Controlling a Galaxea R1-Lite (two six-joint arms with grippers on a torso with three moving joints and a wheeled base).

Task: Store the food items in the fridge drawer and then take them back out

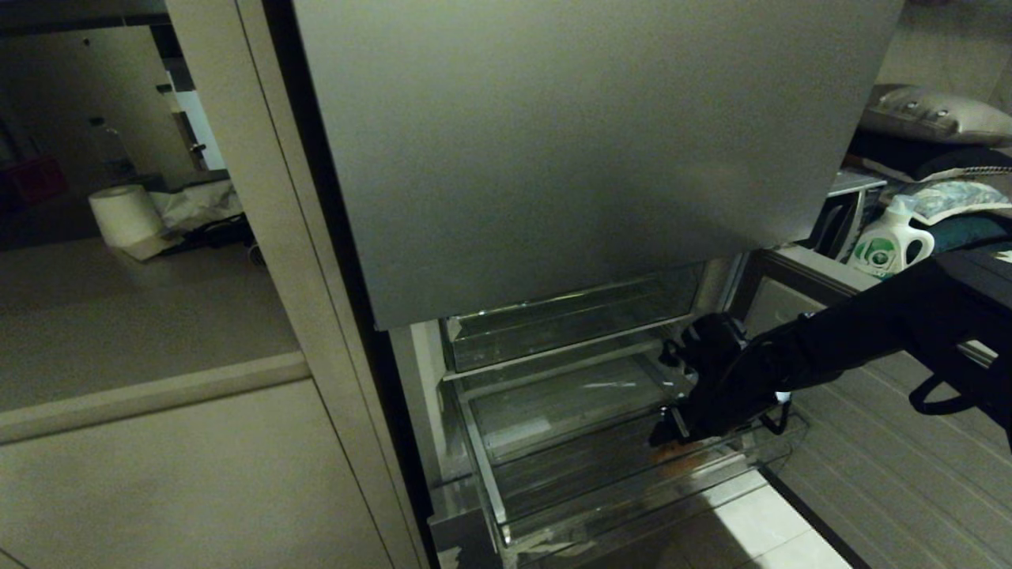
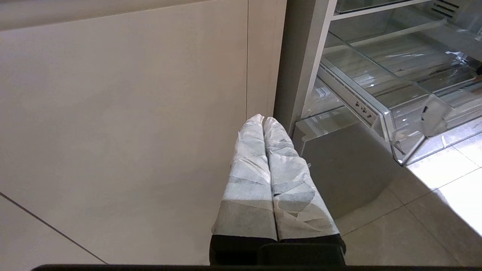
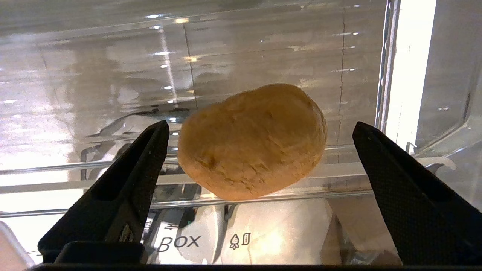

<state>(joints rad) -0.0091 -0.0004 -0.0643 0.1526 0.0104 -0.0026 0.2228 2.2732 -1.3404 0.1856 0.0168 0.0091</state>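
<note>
The fridge drawer (image 1: 617, 506) is pulled out low at the fridge's foot, a clear bin with a glossy rim (image 2: 384, 116). A round orange-brown food item (image 3: 252, 141) lies inside it against a clear wall (image 3: 113, 75); only an orange glint (image 1: 681, 450) of it shows in the head view. My right gripper (image 3: 260, 125) reaches down into the drawer (image 1: 672, 431), open, one black finger on each side of the item with a gap on both sides. My left gripper (image 2: 260, 119) hangs shut and empty beside the cabinet, left of the fridge.
The grey upper fridge door (image 1: 585, 142) overhangs the drawers. A shallower clear tray (image 1: 553, 324) sits above the drawer. A beige cabinet panel (image 2: 113, 113) stands to the left, and a detergent bottle (image 1: 889, 241) to the right. Pale floor tiles (image 1: 775, 529) lie in front.
</note>
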